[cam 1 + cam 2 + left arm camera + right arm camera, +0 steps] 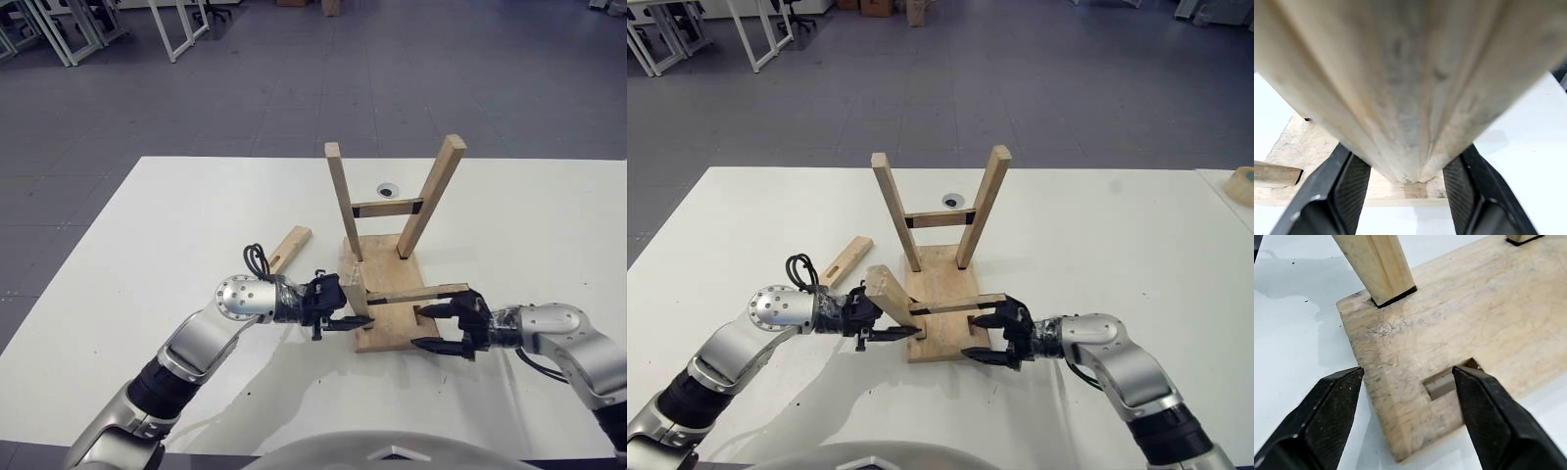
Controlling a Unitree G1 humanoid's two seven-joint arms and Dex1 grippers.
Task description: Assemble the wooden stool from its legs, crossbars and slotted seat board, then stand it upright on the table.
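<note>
Risk of toppling on release: pale wooden leg [884, 289], tilted in near-left slot of flat slotted wooden seat board [382, 264] on white table [176, 215], pinched by black left gripper [887, 328]; black right gripper [1408, 374] gaping empty astride vacant slot [1442, 384].

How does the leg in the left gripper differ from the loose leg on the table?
The gripped leg stands tilted on the seat board, clamped by the left gripper, carrying a crossbar. The loose leg lies flat on the table, untouched. Both are wooden bars.

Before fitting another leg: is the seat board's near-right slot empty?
Empty: the slot in the seat board shows bare, no leg inside.
</note>
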